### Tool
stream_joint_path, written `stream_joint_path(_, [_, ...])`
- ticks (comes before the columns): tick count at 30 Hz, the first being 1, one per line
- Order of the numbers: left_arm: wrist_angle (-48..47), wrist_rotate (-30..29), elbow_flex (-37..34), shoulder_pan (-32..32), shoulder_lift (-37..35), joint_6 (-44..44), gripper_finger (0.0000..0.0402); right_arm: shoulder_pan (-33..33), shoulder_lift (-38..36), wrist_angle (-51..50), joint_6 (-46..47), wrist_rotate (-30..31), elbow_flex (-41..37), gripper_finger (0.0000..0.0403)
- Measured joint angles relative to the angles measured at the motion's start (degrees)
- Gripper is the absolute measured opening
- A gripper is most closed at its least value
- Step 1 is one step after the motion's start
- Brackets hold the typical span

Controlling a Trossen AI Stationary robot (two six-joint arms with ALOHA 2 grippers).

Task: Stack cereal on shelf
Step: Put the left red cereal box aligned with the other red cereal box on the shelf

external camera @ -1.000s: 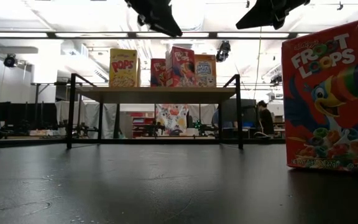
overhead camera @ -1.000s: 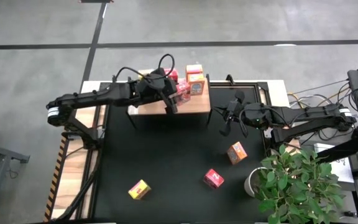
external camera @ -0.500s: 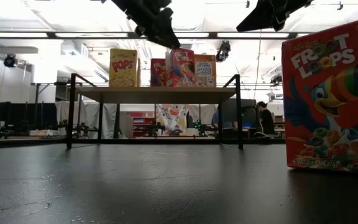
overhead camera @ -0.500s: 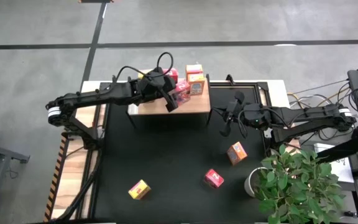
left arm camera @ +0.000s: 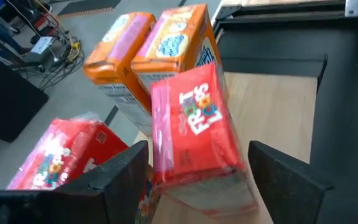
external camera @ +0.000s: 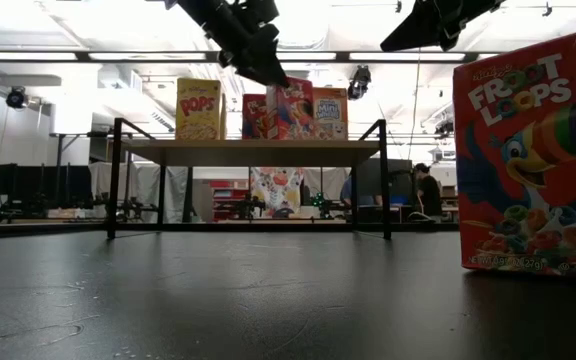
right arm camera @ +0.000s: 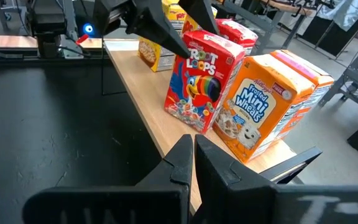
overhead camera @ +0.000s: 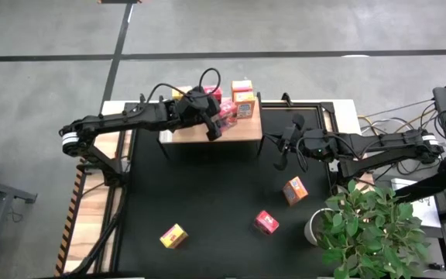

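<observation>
Red cereal box (left arm camera: 194, 134) (glossy), upright on shelf (left arm camera: 272, 115)

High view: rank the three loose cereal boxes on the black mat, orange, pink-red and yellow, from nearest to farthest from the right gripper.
Measured from the right gripper, near the wooden shelf's right end:
1. Orange cardboard cereal box, on the mat's right side, nearest.
2. Pink-red cardboard cereal box, toward the front, right of centre.
3. Yellow cardboard cereal box, front left, farthest.

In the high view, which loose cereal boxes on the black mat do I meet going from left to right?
yellow box → pink-red box → orange box
</observation>
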Motion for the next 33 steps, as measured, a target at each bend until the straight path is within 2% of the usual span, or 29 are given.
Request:
stream_joint_path(11, [-0.34, 0.07, 0.00, 0.00, -0.11, 0.10, 0.0209, -0.01, 0.00, 0.01, -0.01, 0.01, 0.00, 0.0009])
stream_joint_path(33, [-5.42, 0.11, 1.97, 0.00, -0.53, 0.30, 0.0205, -0.02, 0.00, 0.05, 0.76, 0.01, -1.19, 0.0009])
